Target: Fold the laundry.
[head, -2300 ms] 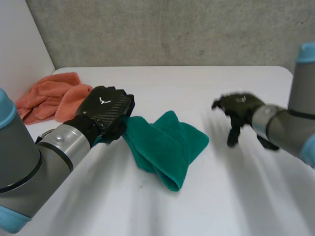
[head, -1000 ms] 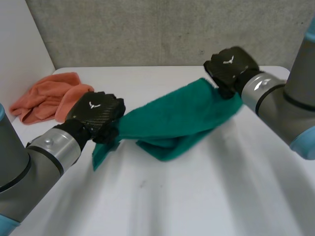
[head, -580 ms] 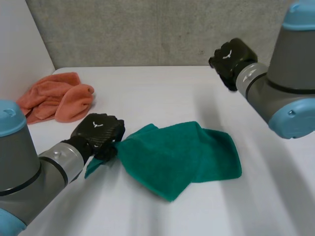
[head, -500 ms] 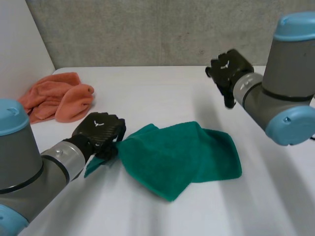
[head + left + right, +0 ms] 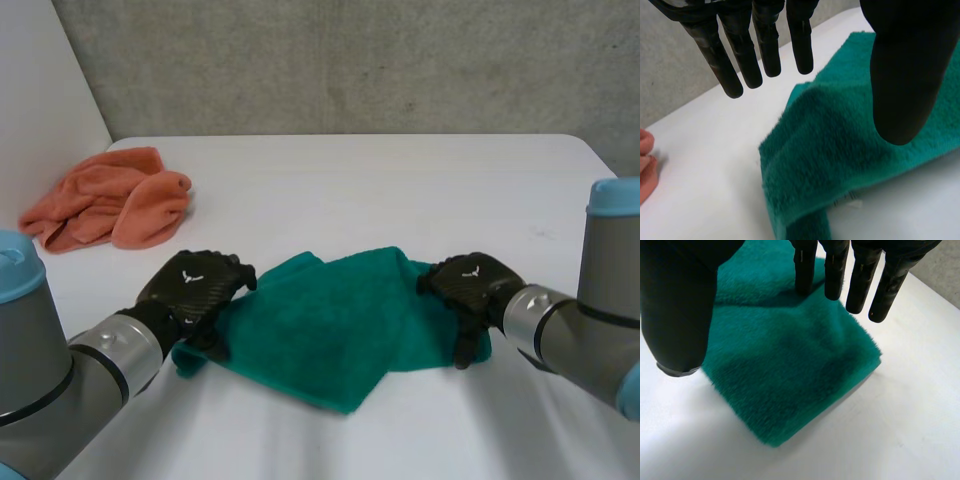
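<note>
Teal terry towel (image 5: 330, 335): lies rumpled and partly folded on the white table (image 5: 380, 180), between the hands.
Left hand (image 5: 195, 290): over the towel's left corner; fingers straight, thumb apart, grasping nothing.
Right hand (image 5: 468, 288): over the towel's right edge; fingers straight, grasping nothing.
Markings: small white emblem (image 5: 190, 279) on each hand's back; white tag (image 5: 850, 202) at the towel's edge, too small to read.
Orange terry cloth (image 5: 110, 205): bunched at the far left, well apart.

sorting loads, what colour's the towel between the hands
Teal towel; right wrist view shows it best.
</note>
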### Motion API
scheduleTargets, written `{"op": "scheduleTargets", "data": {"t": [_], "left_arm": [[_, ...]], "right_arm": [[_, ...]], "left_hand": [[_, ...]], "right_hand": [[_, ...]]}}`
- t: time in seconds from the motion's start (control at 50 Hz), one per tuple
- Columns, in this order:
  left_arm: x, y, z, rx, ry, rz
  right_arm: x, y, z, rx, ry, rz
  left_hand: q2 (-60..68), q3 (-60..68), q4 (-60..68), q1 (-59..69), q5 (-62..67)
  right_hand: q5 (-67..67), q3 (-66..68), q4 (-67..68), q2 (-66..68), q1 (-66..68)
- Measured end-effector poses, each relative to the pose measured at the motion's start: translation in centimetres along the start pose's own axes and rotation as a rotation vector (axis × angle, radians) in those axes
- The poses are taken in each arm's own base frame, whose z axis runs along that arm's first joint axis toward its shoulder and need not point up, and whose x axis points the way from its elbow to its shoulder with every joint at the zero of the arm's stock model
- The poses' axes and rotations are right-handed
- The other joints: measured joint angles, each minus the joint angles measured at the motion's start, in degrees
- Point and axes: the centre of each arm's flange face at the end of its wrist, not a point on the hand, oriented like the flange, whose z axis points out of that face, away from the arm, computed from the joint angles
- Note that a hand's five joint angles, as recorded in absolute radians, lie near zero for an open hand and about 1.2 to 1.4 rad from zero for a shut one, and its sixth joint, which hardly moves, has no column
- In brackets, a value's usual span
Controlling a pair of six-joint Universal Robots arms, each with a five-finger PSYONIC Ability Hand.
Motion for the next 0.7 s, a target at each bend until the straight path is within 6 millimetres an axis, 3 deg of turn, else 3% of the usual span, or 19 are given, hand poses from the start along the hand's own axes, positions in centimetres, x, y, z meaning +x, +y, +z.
{"op": "scheduleTargets", "data": {"t": [0.24,0.44,0.56,0.62,0.7], "left_arm": [[-0.8,1.8,2.3,-0.066,-0.004,-0.015],[-1.0,2.1,3.2,-0.064,-0.003,0.068],[-1.1,0.4,2.5,-0.002,-0.018,0.095],[-1.3,-1.2,1.6,0.055,-0.036,0.094],[-1.7,-3.6,0.3,0.140,-0.064,0.078]], "right_arm": [[-1.1,1.7,-0.1,0.031,0.021,-0.014],[-1.2,1.6,0.8,0.079,0.047,-0.035],[-0.9,1.8,1.9,0.090,0.063,-0.044],[-0.7,1.9,2.4,0.089,0.070,-0.046],[-0.3,1.6,2.6,0.092,0.086,-0.046]], "left_hand": [[13.7,13.5,14.1,12.4,14.0],[38.0,37.1,38.4,34.9,37.9],[43.1,42.1,43.9,36.9,41.6],[43.2,42.4,43.9,36.9,41.6],[43.2,42.6,43.9,36.9,41.6]], "right_hand": [[0.0,0.0,0.0,0.0,0.0],[3.0,2.8,2.6,0.2,1.6],[22.9,23.9,23.7,22.3,20.4],[44.7,45.3,45.4,44.3,38.2],[49.4,50.0,50.1,48.2,41.2]]}}
